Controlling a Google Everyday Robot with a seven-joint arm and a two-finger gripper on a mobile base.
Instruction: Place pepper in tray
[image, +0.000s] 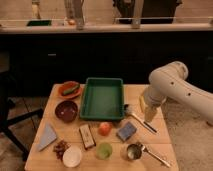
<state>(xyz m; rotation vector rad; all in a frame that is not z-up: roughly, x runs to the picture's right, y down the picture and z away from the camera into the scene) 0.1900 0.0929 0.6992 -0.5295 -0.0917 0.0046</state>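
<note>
The pepper (72, 89) is a slim dark green piece lying on the shallow orange plate (63, 91) at the table's back left. The green tray (102, 100) stands just right of that plate, at the back middle, and its flat bottom shows nothing in it. My white arm (167, 85) reaches in from the right. The gripper (149, 116) points down over the table's right side, right of the tray and far from the pepper. It holds nothing that I can see.
A dark red bowl (66, 110) sits left of the tray. In front lie an orange fruit (104, 128), a blue sponge (126, 131), a brown bar (87, 136), a green cup (104, 150), a white bowl (72, 156), a metal cup (132, 151) and a utensil (137, 117). A pale yellow item (141, 102) lies by my arm.
</note>
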